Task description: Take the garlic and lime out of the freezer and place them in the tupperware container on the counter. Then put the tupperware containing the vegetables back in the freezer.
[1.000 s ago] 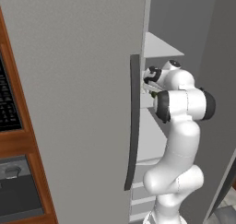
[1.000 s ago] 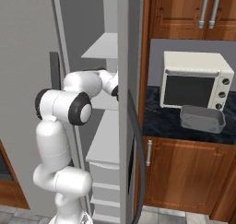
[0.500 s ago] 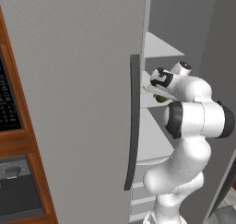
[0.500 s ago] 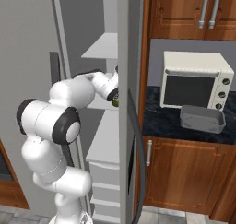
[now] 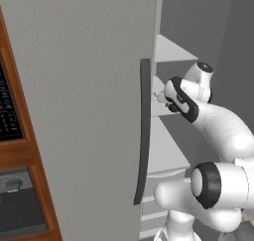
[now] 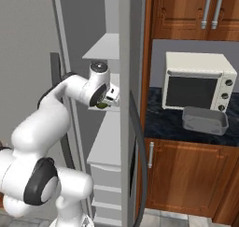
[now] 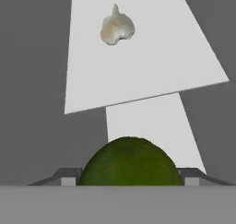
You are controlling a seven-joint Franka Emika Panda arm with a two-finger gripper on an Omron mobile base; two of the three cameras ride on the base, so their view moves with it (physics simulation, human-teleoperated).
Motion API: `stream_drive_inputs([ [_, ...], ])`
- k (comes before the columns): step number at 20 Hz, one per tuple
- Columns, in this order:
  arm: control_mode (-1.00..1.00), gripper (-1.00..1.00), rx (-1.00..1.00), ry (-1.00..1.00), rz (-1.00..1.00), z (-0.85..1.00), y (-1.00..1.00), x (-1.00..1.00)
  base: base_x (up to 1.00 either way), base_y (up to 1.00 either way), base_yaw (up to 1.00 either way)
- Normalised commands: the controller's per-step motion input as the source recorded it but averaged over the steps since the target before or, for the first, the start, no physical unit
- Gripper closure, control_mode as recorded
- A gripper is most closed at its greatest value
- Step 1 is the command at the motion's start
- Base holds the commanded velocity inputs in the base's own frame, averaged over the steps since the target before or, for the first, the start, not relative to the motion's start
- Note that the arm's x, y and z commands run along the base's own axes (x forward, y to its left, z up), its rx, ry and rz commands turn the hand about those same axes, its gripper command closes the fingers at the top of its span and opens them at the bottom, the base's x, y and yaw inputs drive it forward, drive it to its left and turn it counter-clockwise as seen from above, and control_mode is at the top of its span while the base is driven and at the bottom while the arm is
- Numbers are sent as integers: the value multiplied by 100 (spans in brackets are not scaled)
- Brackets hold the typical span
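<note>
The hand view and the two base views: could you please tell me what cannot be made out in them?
- Hand view: the lime's lower half is cut off by the bottom edge, so the hand's contact with it is unclear.
- Right base view: the tub's inside is hidden by its wall.
- Left base view: the freezer door hides the shelves' left part.

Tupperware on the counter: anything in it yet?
Looks empty. The tupperware container shows nothing inside in the right base view; the lime sits between the gripper fingertips, and the garlic lies on a freezer shelf.
</note>
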Motion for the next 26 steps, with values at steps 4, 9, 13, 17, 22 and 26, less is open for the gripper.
stream_drive_inputs([
  [4, -100, 100, -9, -17, 0, 52, 27, -100, 0, 0, 0],
  [9, -100, 100, -6, -12, 0, 58, 29, -100, 0, 0, 0],
  [13, -100, 100, -5, 0, 0, 92, 18, -100, 0, 0, 0],
  [17, -100, 100, -7, 3, 0, 95, 11, -100, 0, 0, 0],
  [22, -100, 100, -5, 4, 0, 6, 5, -24, 0, 0, 0],
  [26, -100, 100, 0, 0, 0, 0, 0, 0, 0, 0, 0],
])
